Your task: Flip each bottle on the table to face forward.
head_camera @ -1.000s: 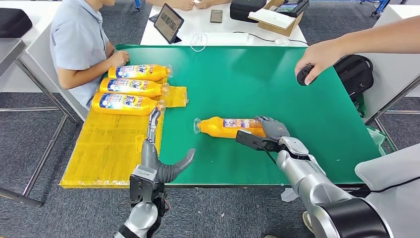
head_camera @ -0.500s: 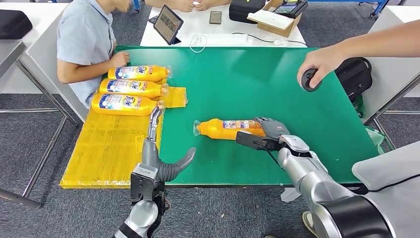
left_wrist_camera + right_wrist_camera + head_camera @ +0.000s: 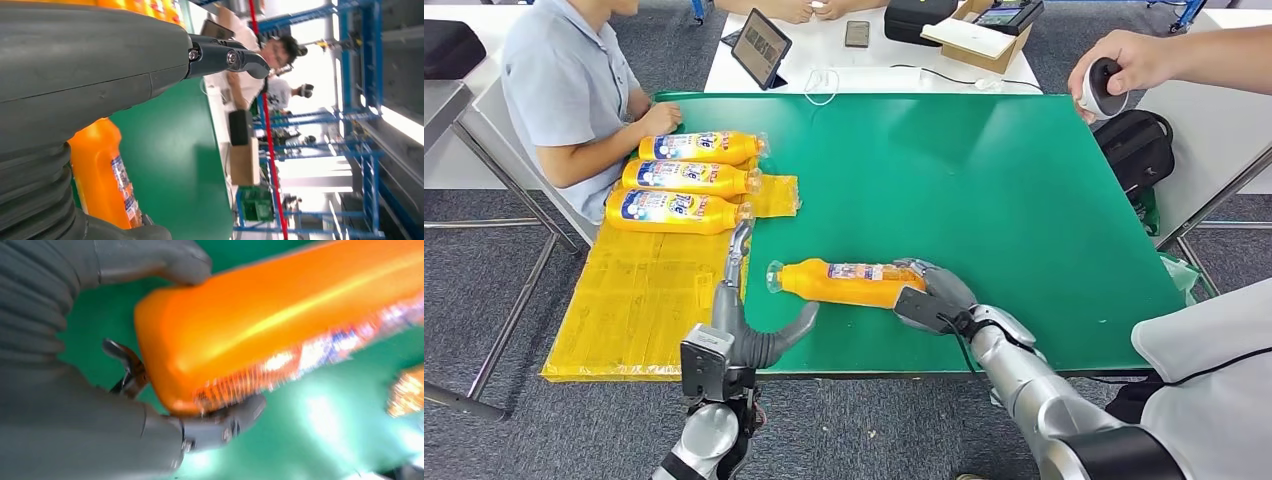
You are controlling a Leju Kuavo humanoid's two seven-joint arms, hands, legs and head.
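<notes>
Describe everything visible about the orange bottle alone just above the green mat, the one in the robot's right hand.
The orange bottle is glossy plastic, with a printed label band along its side and a clear cap end pointing toward the left hand. It is held on its side just above the green mat, near the front edge, apart from the three bottles at the yellow sheet. The right hand grips its base, fingers wrapped around it.

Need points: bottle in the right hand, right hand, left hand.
Held bottle [image 3: 839, 280], head view, on its orange body beside the label.
Right hand [image 3: 932, 296], head view, middle of hand gripping the bottle's base.
Left hand [image 3: 749, 325], head view, on the palm.
</notes>
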